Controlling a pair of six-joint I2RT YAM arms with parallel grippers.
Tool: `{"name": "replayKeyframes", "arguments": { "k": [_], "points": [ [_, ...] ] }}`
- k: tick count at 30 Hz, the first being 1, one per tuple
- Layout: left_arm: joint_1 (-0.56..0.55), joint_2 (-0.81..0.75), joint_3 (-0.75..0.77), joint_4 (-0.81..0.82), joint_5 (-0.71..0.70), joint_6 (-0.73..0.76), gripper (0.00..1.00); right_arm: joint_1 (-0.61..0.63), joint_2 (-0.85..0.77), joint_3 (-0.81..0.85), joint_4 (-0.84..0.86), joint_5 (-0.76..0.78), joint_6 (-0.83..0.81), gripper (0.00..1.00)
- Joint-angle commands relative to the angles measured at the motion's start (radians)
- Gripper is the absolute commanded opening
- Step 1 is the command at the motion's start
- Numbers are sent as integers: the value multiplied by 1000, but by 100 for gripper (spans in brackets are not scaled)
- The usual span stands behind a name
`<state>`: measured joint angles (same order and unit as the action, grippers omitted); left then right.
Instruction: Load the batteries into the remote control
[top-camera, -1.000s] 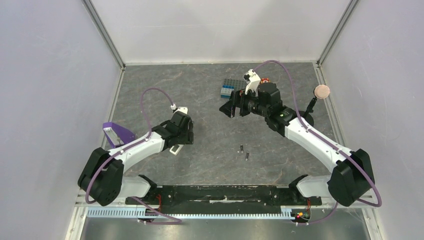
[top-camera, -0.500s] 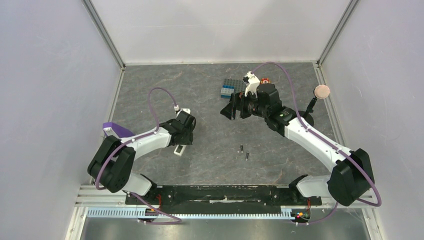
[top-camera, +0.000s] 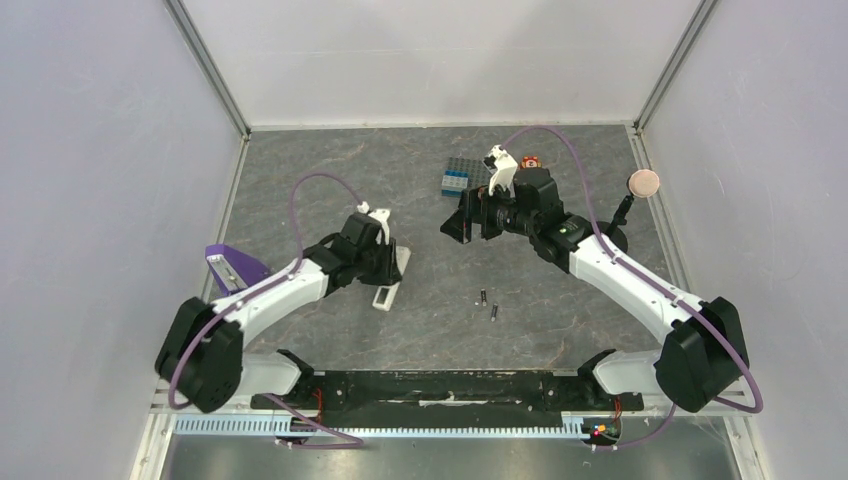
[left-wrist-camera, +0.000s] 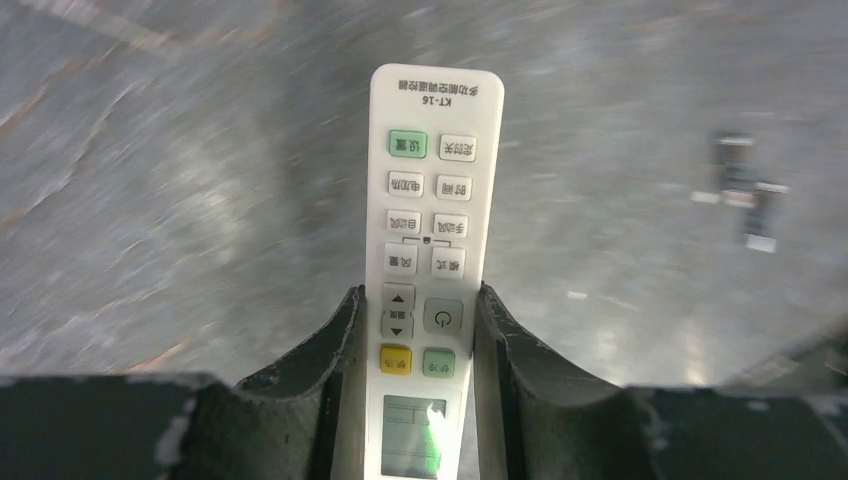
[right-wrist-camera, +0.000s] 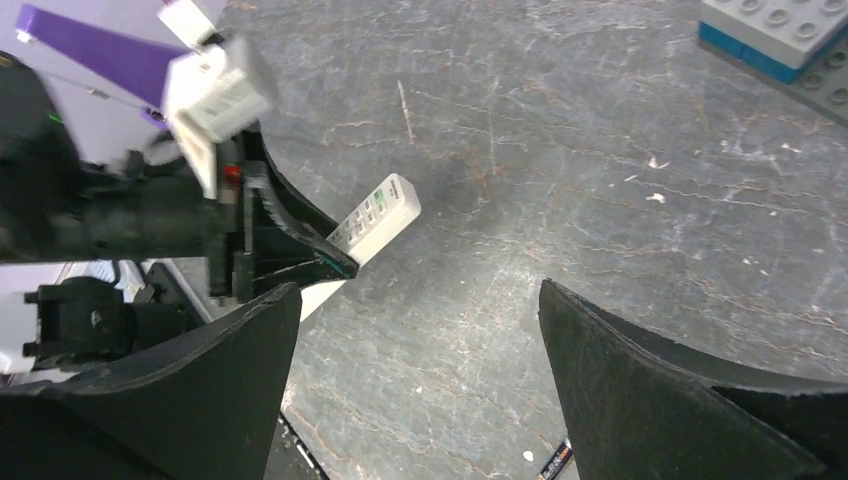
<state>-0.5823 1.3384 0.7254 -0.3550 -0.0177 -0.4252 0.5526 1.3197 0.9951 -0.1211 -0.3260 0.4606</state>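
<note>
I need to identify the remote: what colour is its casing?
White; the remote shows best in the left wrist view.

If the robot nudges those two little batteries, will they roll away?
Probably. The batteries are small cylinders lying on their sides on a flat table, so a sideways push likely rolls them. Being tiny, they look light and hard to pinch.

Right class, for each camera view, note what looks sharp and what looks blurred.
Left wrist: the remote control in the left pincer is sharp; table and batteries smear. Right wrist: table sharp, the left arm blurred. Top external: evenly lit, crisp.
</note>
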Motion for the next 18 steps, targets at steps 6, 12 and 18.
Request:
{"name": "replayKeyframes", "arguments": {
  "k": [6, 12, 18],
  "points": [
    [-2, -197, 193, 132, 585, 72, 2, 14, -69, -56, 202, -265, -12, 94],
    [-2, -201, 292, 101, 788, 71, 2, 26, -132, -67, 346, -371, 23, 98],
    [-2, -239, 289, 153, 922, 75, 2, 28, -131, -64, 455, -450, 109, 98]
  ]
}}
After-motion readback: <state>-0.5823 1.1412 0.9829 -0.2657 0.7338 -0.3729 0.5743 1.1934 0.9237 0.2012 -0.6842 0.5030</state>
